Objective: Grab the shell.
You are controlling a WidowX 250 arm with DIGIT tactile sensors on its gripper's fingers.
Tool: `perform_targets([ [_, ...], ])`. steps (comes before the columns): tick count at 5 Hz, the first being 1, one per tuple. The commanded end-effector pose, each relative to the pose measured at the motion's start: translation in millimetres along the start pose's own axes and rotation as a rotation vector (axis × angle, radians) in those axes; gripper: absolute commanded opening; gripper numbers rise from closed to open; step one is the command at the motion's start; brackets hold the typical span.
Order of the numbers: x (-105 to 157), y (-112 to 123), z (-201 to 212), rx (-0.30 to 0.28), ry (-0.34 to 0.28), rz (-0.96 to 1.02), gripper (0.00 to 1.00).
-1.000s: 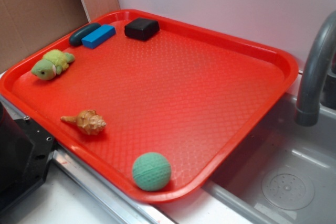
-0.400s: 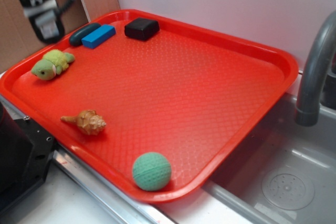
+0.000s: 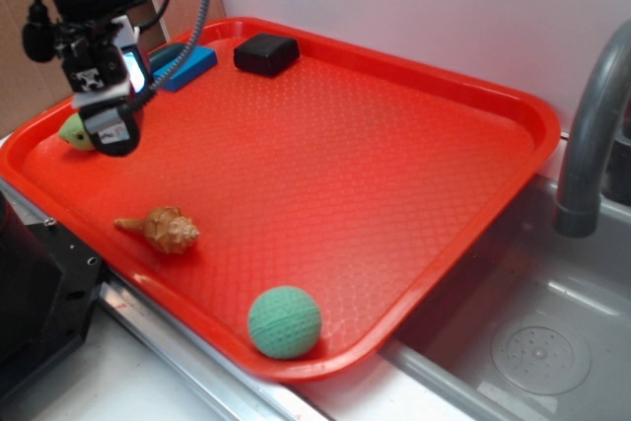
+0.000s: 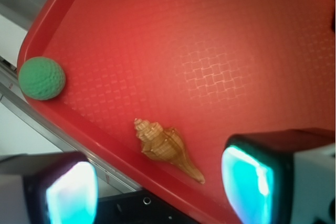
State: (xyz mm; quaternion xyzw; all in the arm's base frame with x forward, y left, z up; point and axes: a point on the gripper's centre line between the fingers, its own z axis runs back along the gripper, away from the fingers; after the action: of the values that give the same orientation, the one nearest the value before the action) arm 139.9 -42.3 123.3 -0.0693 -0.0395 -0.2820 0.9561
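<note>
Green turtle (image 3: 75, 131) mostly behind gripper (image 3: 110, 135)

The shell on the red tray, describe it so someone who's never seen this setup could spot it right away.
Start at the big red tray beside the sink and go to its near left edge. The shell lies flat there, between the green ball at the front rim and the gripper hovering farther back. It is the only tan-orange piece: a knobby spiral tapering to a long point, smaller than the ball.

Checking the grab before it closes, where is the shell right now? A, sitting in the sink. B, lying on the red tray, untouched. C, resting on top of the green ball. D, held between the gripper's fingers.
B: the shell lies flat on the red tray, with the open gripper above and apart from it.
</note>
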Motion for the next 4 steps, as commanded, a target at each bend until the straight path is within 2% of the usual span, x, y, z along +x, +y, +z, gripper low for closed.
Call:
perform_targets([
  [1,2,-2,2,0.01,-0.007,-0.014,1.0],
  [2,-1,-1,-34,-0.018,-0.003,-0.113,1.0],
  [3,-4,-9,-51,-0.012,0.003,-0.162,1.0],
  [4,-6,-4,-77,-0.067,-0.026,-0.178,1.0],
])
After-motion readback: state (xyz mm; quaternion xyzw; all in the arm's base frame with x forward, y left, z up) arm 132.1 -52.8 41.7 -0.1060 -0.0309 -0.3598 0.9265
